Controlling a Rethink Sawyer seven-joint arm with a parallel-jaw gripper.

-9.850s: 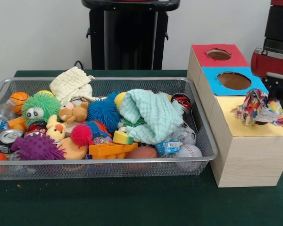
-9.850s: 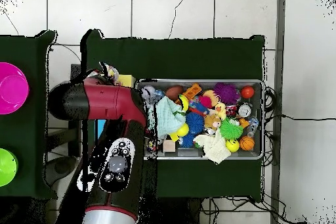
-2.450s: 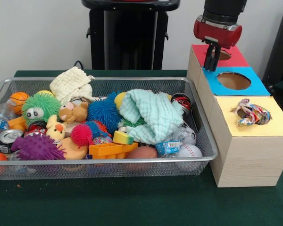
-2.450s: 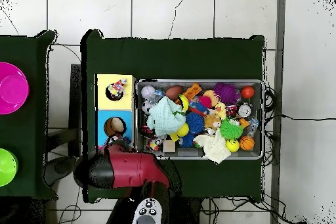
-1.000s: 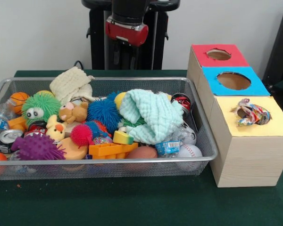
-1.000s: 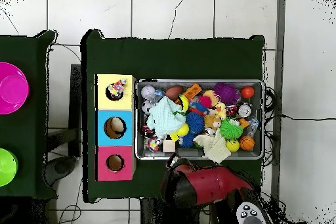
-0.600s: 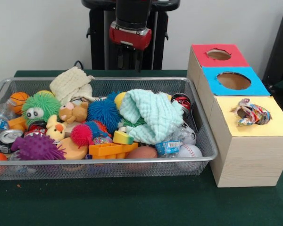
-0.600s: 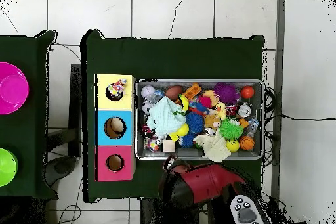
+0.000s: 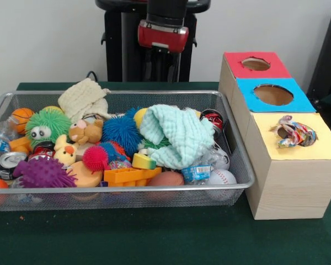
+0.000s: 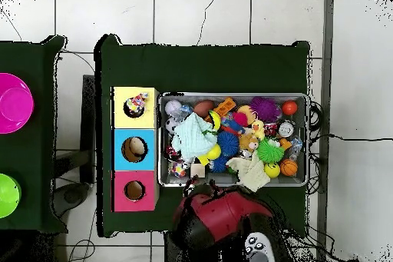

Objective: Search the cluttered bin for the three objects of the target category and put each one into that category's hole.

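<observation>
A mint cloth (image 9: 174, 135) lies crumpled in the right part of the wire bin (image 9: 154, 190). It also shows in the overhead view as the mint cloth (image 10: 193, 136). A cream knitted cloth (image 9: 84, 98) rests against the bin's far left wall. A multicoloured cloth (image 9: 294, 132) sits bunched in the yellow hole of the wooden box (image 9: 289, 182), partly sticking out. My gripper (image 9: 161, 69) hangs under the red wrist, beyond the bin's far rim and above it. Its fingers stand open and hold nothing. From overhead, the red arm (image 10: 219, 217) hides most of the gripper.
The bin is full of spiky rubber balls (image 9: 121, 131), a plush bear (image 9: 85, 132), crushed cans (image 9: 10, 161), sports balls (image 9: 222, 176) and an orange block (image 9: 129, 176). The box also has a blue hole (image 9: 273, 94) and a red hole (image 9: 256, 64). Pink (image 10: 14, 103) and green (image 10: 6, 195) bowls sit on a side table.
The multicoloured cloth was let go into the yellow hole. The arm swung from the box to behind the bin, and over the last second drifted slightly right in the front view.
</observation>
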